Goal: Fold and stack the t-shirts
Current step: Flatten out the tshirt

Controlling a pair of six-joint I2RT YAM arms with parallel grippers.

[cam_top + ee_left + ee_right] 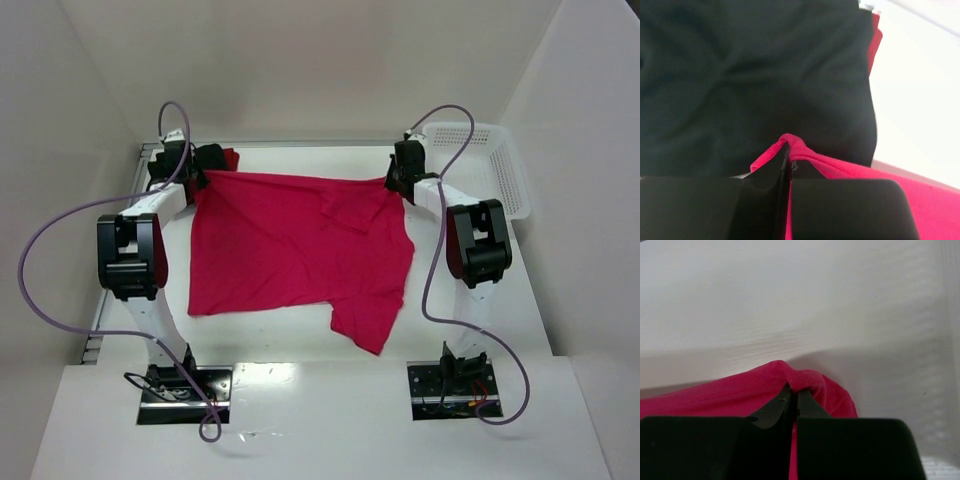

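A crimson-pink t-shirt (290,245) lies spread wide across the middle of the table, its far edge stretched between both grippers. My left gripper (198,172) is shut on the shirt's far left corner (790,142). My right gripper (393,180) is shut on the far right corner (797,380). A black t-shirt (740,80) lies just beyond the left gripper at the far left, with a sliver of a darker red t-shirt (232,158) beside it. One sleeve of the pink shirt hangs toward the near right.
A white perforated basket (485,165) stands at the far right, beside the right arm. White walls close in the table (300,335) on three sides. Purple cables loop off both arms.
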